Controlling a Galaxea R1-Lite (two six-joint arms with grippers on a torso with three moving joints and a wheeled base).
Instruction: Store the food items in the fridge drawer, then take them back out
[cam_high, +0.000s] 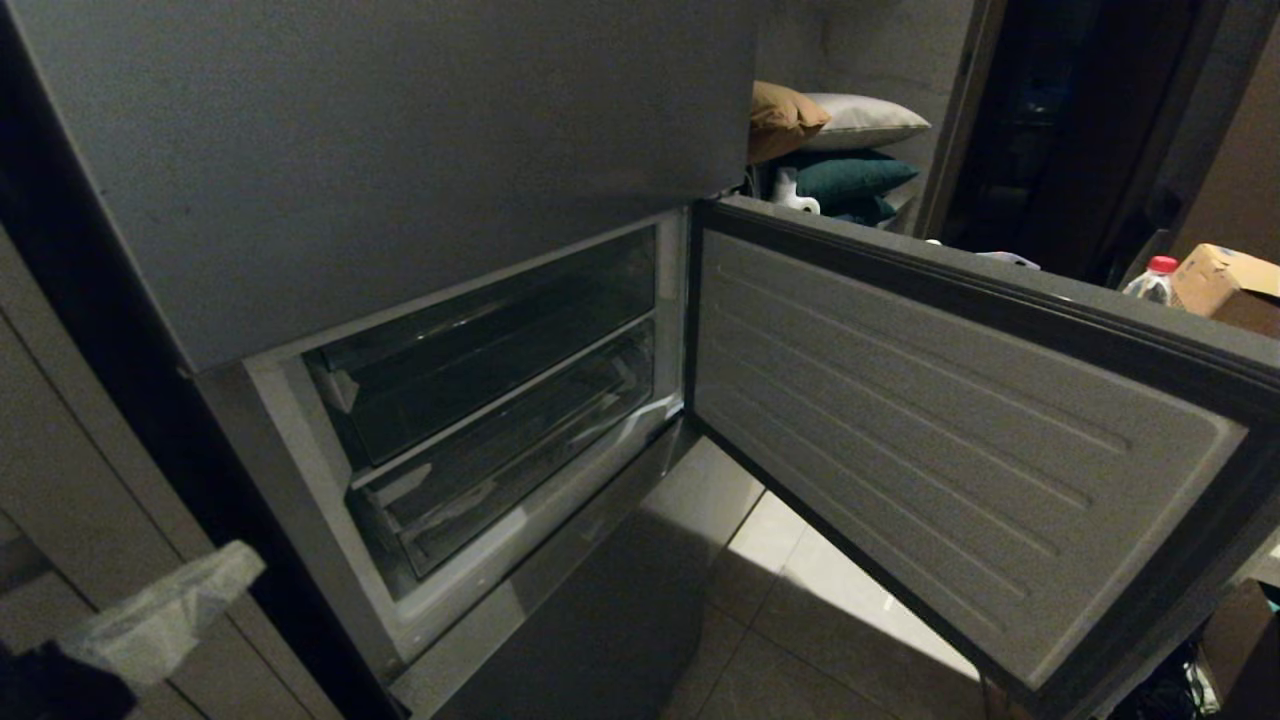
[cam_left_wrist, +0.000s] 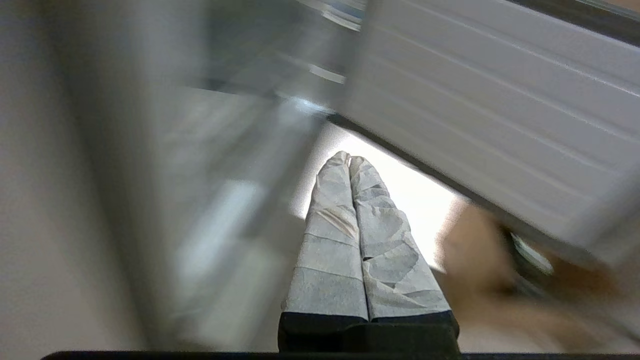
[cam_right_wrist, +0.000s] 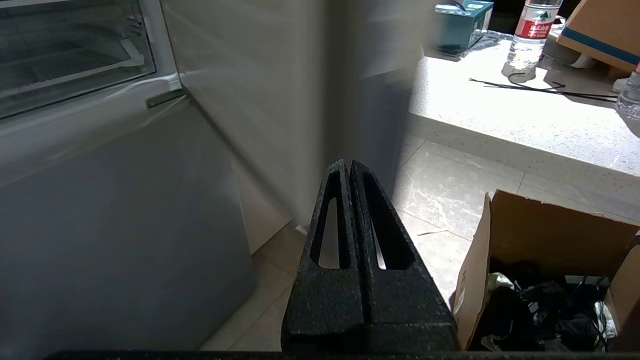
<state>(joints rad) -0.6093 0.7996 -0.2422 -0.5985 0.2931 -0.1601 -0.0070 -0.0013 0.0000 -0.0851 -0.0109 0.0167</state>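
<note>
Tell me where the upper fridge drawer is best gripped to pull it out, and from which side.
Probably the top edge of the upper fridge drawer's clear front, approached straight in through the opening beside the swung-open door. The front is a flat, flush, glossy panel with no handle showing. The left claw, shut, sits low to the left.

Pillows, water bottle, cardboard box

Home kitchen, open fridge, tiled floor, stacked cushions, stone counter
</note>
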